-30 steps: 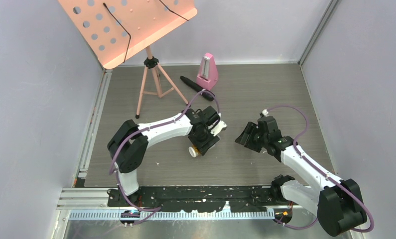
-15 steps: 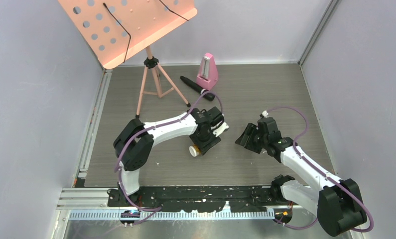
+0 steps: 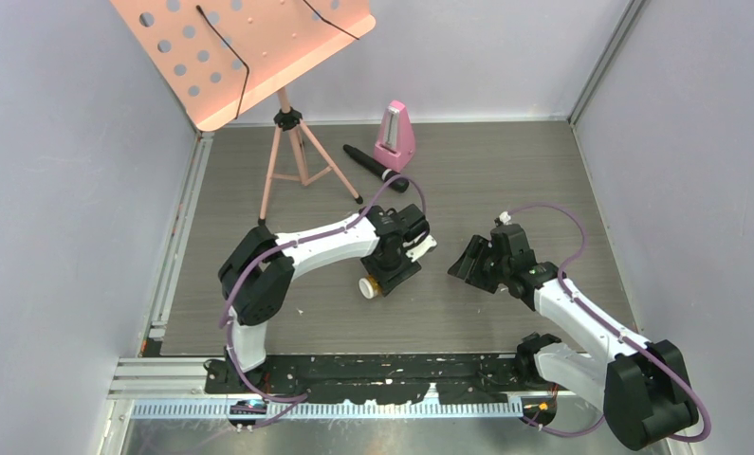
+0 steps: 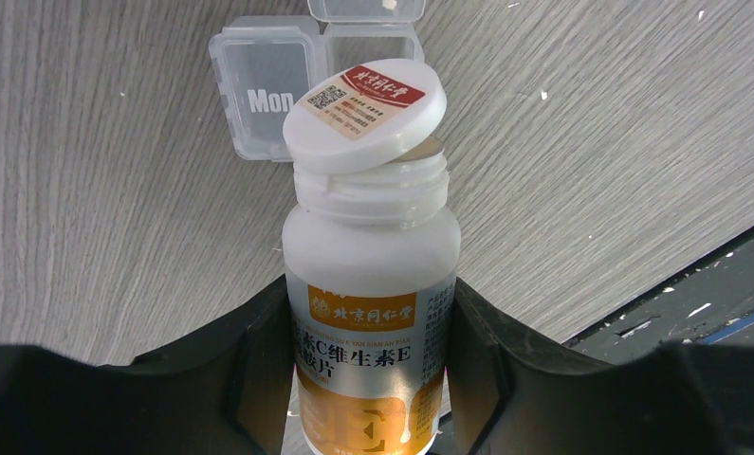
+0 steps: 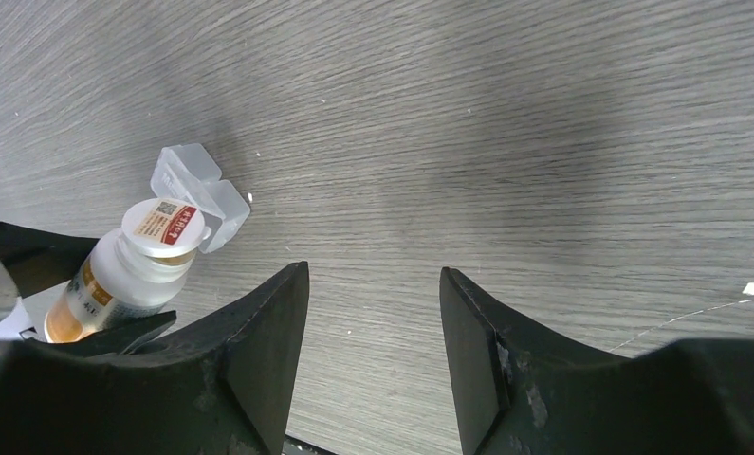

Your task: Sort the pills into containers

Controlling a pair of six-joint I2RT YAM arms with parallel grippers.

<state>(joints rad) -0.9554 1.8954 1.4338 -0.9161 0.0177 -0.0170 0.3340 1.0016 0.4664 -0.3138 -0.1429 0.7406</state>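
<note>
Observed from above, largest item first.

The table (image 3: 505, 171) is as it was a second ago.

The left arm (image 3: 325, 242) is the one thing that has changed. Its elbow now sits further forward and to the right than it did a second ago, which carries its wrist a little toward the middle of the table. The right arm (image 3: 581, 318) shows no shift worth recording.

The left gripper (image 4: 373, 360) is clamped on the body of a white, orange-labelled bottle (image 4: 373, 275), one finger on each side. The right gripper (image 5: 373, 284) stands with its jaws apart and nothing between them. It hovers over bare wood and faces the bottle.

The pill box (image 4: 268, 95) lies on the table just beyond the bottle's mouth. One of its lids is thrown open, and the one marked "Mon" is shut.

The cap (image 4: 368, 114) rests loose and tilted on the neck, with a gap showing on one side. It hides part of the box from the left wrist camera.

No pills are visible, either in the compartments or on the wood. I take them to be inside the bottle.

Assessment: the shift looks like alignment of the bottle with the box for pouring. Sorting itself has not begun. The cap must come off first. If the bottle is tipped as it stands, the cap is likely to drop into the box or scatter the contents.
</note>
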